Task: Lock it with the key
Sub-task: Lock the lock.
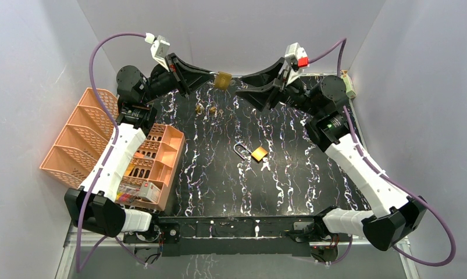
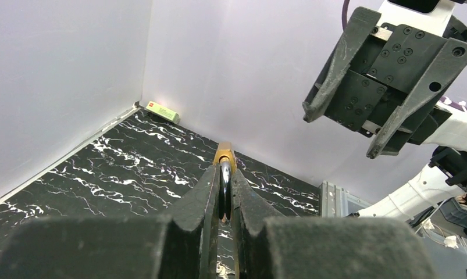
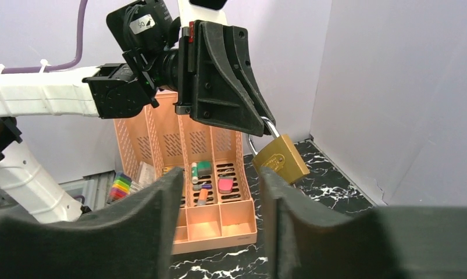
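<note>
My left gripper (image 1: 212,76) is shut on the steel shackle of a brass padlock (image 1: 222,79) and holds it in the air over the far edge of the table. In the left wrist view the shackle (image 2: 225,181) sits between my fingers, with the brass body (image 2: 224,154) beyond them. My right gripper (image 1: 241,87) is open and empty, facing the padlock from the right, a short gap away. In the right wrist view the padlock (image 3: 281,160) hangs just past my right finger. A second brass padlock (image 1: 258,153) with an open shackle lies mid-table. No key is held in either gripper.
An orange desk organiser (image 1: 79,139) with small items stands at the left, also in the right wrist view (image 3: 216,216). Two small brass pieces (image 1: 205,109) lie near the far edge. A small pale item (image 1: 266,165) lies beside the table padlock. Grey walls enclose the table.
</note>
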Tool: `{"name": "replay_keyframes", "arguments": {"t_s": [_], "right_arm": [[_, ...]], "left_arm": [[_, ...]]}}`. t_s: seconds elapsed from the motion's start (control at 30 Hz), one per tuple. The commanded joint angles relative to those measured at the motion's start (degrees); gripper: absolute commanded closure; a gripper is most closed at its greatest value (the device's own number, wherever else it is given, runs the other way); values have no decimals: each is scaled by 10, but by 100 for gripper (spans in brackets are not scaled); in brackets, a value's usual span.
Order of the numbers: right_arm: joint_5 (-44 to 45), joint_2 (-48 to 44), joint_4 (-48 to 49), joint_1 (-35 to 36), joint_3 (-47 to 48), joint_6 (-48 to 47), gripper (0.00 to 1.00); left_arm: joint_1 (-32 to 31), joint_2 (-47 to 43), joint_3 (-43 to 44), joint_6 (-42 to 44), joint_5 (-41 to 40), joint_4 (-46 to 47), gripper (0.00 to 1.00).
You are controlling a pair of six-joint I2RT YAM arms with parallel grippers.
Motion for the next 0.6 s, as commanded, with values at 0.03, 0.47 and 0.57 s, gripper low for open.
{"name": "replay_keyframes", "arguments": {"t_s": [0.03, 0.47, 0.57], "right_arm": [[-18, 9, 44, -9, 11, 33, 30], [-252, 121, 220, -97, 53, 215, 35], [-270, 138, 216, -97, 72, 221, 40]], "left_arm": [[1, -22, 24, 1, -11, 36, 100], [2, -19, 50, -21, 35, 56, 100], [2, -16, 49, -32, 38, 72, 100]]}}
